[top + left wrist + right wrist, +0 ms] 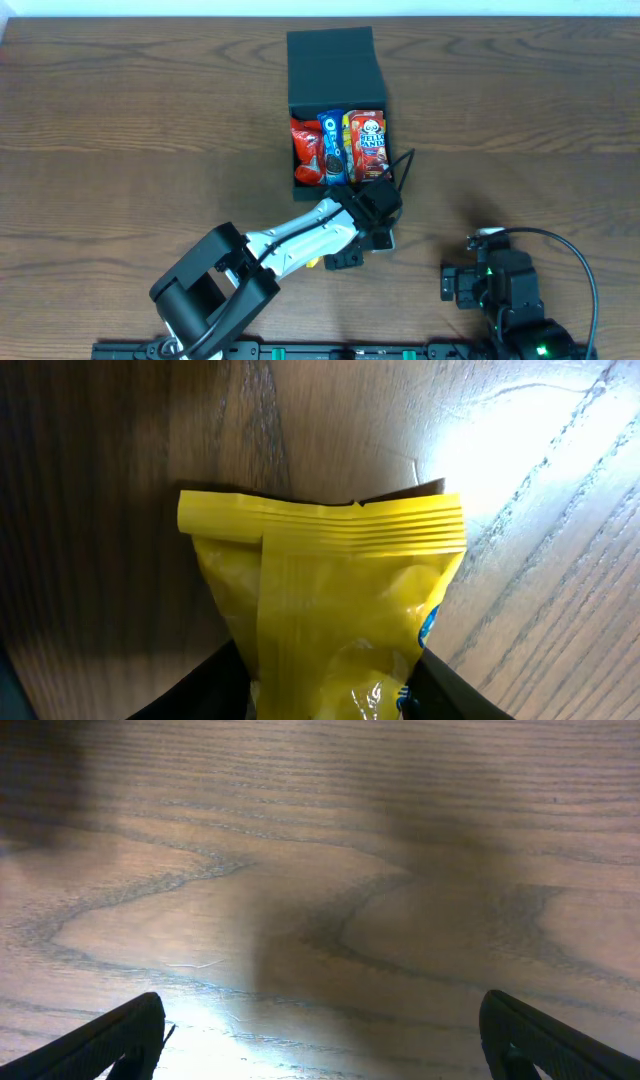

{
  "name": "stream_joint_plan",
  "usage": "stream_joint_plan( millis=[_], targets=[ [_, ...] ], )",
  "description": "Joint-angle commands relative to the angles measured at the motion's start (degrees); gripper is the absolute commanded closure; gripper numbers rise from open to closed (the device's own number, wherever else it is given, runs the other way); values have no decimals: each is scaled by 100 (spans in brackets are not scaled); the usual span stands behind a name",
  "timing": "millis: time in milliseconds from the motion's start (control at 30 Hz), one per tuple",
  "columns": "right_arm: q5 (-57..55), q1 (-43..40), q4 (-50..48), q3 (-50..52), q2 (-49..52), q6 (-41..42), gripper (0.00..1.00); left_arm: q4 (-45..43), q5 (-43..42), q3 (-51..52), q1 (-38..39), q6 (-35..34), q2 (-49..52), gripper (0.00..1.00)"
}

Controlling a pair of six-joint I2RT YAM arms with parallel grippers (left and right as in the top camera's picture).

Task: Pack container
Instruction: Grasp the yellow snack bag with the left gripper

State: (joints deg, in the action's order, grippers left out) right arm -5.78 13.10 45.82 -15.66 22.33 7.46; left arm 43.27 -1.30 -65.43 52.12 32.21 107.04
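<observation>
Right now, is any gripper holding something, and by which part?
Left gripper holds the yellow packet by its body, crimped end free; right gripper holds nothing.

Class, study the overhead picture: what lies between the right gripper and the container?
Only bare wooden table, as the overhead view shows. The right gripper stands open, apart from the container.
</observation>
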Motion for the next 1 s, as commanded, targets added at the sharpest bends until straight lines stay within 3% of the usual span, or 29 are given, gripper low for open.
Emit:
stream_joint_plan(
  millis=[0,400,967],
  targets=[
    [2,-28,7,7,-31,83,1,13,22,44,-35,35,70,57],
    [2,-28,7,7,-31,83,1,-26,20,44,-35,-55,70,77],
    [0,-28,7,7,-31,83,1,-20,22,-125,-22,-570,-105,82]
  ],
)
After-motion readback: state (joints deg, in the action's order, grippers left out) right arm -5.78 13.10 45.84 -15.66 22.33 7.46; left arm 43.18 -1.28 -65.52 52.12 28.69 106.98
